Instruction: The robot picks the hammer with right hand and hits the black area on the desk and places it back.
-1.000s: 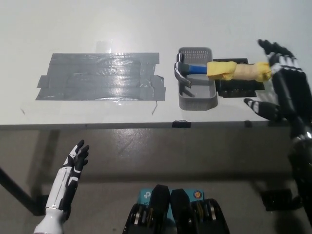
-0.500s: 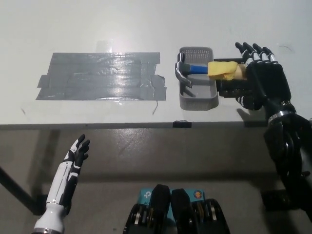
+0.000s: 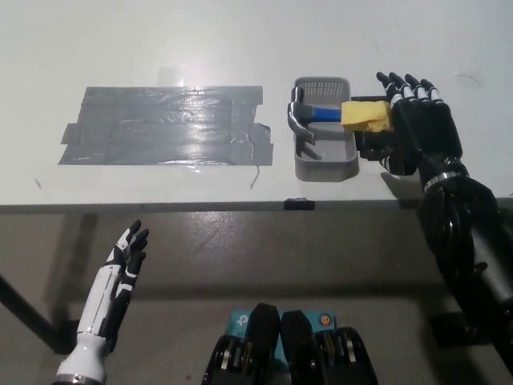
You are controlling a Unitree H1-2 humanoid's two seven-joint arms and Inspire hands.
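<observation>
- Hammer [image 3: 321,114] rests across the grey tray [image 3: 325,167], upper right, yellow-wrapped handle jutting out for grabbing.
- Right robot hand [image 3: 417,128] hovers spread-fingered over that handle, nothing grasped.
- Left robot hand [image 3: 128,258] idles lower left, fingers apart.

The left hand [image 3: 128,255] is white with black fingers on a slim white forearm, while the right hand [image 3: 421,128] is glossy black, silver-banded at fingertips and wrist, on a bulky black arm.

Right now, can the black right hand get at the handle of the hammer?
Probably yes. The right hand is open and spread directly over the yellow-wrapped handle of the hammer, whose head lies in the grey tray. Nothing lies between them. The left hand rests below the desk edge.
</observation>
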